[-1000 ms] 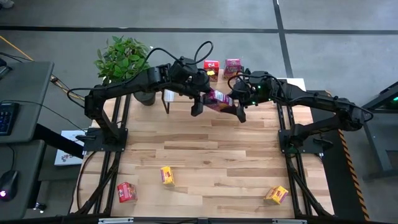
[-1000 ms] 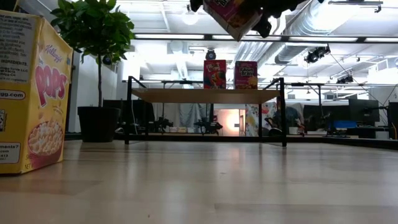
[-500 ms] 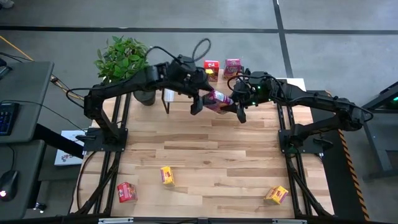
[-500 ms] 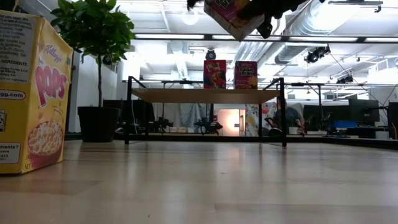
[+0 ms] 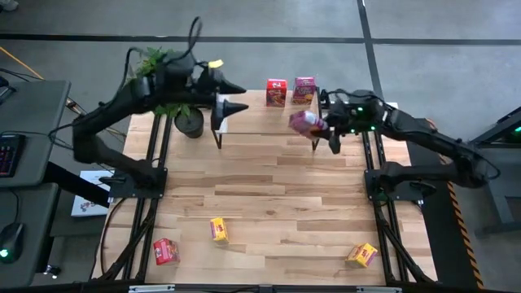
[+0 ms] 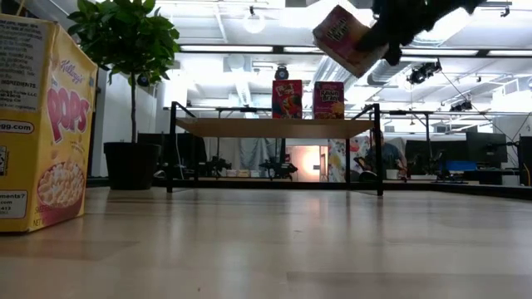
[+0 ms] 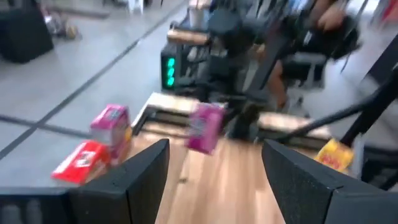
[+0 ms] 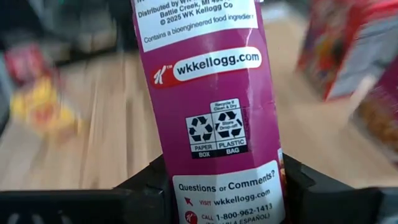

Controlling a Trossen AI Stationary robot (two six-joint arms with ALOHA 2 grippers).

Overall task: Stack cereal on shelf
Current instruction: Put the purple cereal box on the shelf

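Right pincer (image 5: 324, 130): clamped on magenta cereal box (image 5: 305, 122), held tilted above shelf (image 5: 252, 122). Left pincer (image 5: 236, 96): spread wide, empty, above shelf's opposite end.

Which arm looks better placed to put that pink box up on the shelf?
The right. Its claw already grips the pink box beside the shelf, while the left claw is open and empty.

Robotics laboratory in an open industrial hall: exposed ceiling ducts (image 6: 399, 46) at upper right, grey concrete floor (image 5: 423, 24) around the wooden table (image 5: 269, 195), desks with monitors (image 6: 486, 149) at right.
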